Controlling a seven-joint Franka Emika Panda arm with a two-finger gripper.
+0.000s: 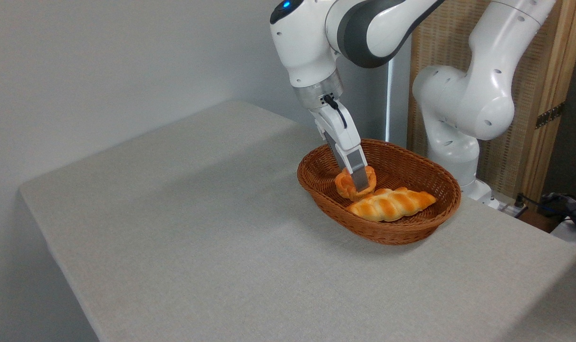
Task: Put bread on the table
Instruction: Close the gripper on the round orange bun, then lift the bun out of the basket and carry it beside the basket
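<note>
White Panda arm reaching down from the upper middle, pincer [359, 183] lowered into the brown wicker basket [411, 232] and open around the bread [346, 185]. Small orange-brown bun, lumpy on top, between the two open fingers, the near grey finger [357, 173] lying across its front face. Bun tilted between the fingers, over the left part of the basket's inside; whether lifted off the basket floor or resting on it, cannot tell. Just below and to the right of the pincer, a paler golden braided loaf [392, 204] lying lengthwise on the basket floor, its left end close under the bun. Basket rim curving round behind and to both sides of the pincer. Under the basket, and spreading far to the left of and below the pincer, the table [197, 228] in plain light grey cloth. Behind and to the right of the pincer, the arm's white base column [454, 142] at the table's far edge, with a wooden screen [544, 95] beyond it. Far right of the pincer, dark cables [554, 202] past the table's corner.
</note>
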